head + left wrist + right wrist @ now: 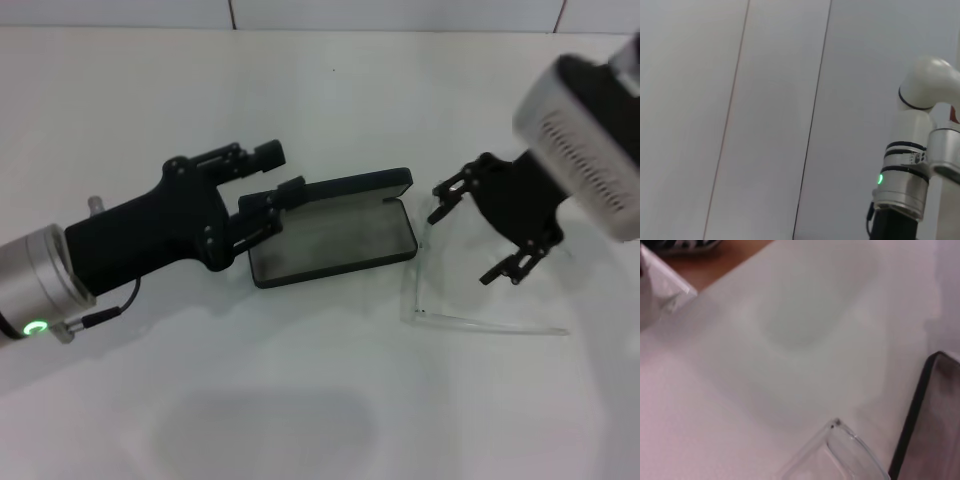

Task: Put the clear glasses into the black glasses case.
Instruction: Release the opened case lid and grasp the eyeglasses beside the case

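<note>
The black glasses case (335, 240) lies open at the table's middle, grey lining up, lid (350, 187) raised at the back. Its edge also shows in the right wrist view (920, 410). The clear glasses (445, 290) rest on the table just right of the case, one thin arm (500, 326) stretched toward the right; a corner of the frame (840, 445) appears in the right wrist view. My right gripper (462, 247) hangs open over the glasses, both fingers to the right of the lens front. My left gripper (268, 185) is open at the case's left end, its lower finger high above the case.
The white table (300, 400) runs wide in front of the case. A tiled wall edge (320, 25) borders the far side. The right arm (910, 165) is all the left wrist view shows against the wall. A white box (660, 290) stands beyond the table edge.
</note>
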Robot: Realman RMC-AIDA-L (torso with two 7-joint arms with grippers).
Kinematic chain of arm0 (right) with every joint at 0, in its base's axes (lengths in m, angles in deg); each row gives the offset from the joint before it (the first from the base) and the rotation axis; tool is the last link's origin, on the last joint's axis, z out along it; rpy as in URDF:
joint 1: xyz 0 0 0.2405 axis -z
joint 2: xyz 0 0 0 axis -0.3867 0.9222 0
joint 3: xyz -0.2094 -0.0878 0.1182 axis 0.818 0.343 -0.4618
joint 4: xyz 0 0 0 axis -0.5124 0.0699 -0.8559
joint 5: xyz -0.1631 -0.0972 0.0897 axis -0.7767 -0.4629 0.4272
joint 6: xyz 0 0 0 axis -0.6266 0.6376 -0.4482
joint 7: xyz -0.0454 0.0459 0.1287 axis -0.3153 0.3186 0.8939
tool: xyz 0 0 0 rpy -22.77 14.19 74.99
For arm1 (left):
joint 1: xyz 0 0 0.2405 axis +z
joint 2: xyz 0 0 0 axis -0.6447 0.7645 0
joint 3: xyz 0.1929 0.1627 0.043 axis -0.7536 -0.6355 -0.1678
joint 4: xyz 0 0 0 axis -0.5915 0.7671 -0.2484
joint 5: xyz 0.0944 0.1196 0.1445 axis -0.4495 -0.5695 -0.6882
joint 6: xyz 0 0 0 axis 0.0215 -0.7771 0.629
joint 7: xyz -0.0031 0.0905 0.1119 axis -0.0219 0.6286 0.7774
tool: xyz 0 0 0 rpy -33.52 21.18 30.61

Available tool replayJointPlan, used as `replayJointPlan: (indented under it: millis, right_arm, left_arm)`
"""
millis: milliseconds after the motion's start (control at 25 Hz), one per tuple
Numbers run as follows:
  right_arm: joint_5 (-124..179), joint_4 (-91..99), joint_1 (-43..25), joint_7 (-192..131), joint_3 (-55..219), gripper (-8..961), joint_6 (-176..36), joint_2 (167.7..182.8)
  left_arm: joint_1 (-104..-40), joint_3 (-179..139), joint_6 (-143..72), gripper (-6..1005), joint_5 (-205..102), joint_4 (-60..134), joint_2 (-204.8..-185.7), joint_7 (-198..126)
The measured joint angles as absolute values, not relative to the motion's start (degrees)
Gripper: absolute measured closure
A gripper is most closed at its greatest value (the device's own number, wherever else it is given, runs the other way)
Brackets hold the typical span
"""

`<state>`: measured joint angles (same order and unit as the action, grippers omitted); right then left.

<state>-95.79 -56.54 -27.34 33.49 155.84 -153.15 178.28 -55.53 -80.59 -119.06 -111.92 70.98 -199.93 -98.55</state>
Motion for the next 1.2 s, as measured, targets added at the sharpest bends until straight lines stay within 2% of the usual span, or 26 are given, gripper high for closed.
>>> replayJointPlan:
  millis: [560,720,960,1160,1200]
  right_arm:
    - [-97.84,-46.84,-33.83,36.10,173.76,156,-138.00,178.69]
    - [-97.65,-47.66,-33.80,36.29,174.41,176,-137.83,178.69]
    - [-98.41,-56.03,-31.23,37.52,170.97,416,-140.20,178.48]
    - [-99.52,-57.31,-30.47,37.53,168.19,547,-141.14,178.43]
    - [-99.64,-57.30,-30.45,37.54,168.14,549,-141.08,178.43]
  left_arm:
    - [-55.79,-79.19,-118.96,488,-112.27,67.21,-199.92,-96.02]
    - [-55.77,-79.17,-118.90,485,-112.12,67.12,-199.96,-95.79]
    - [-55.89,-77.77,-118.70,481,-112.37,67.07,-199.81,-95.69]
    - [-55.99,-77.64,-117.34,478,-112.47,67.14,-199.73,-95.68]
    - [-56.08,-77.63,-117.00,478,-112.44,67.15,-199.68,-95.67]
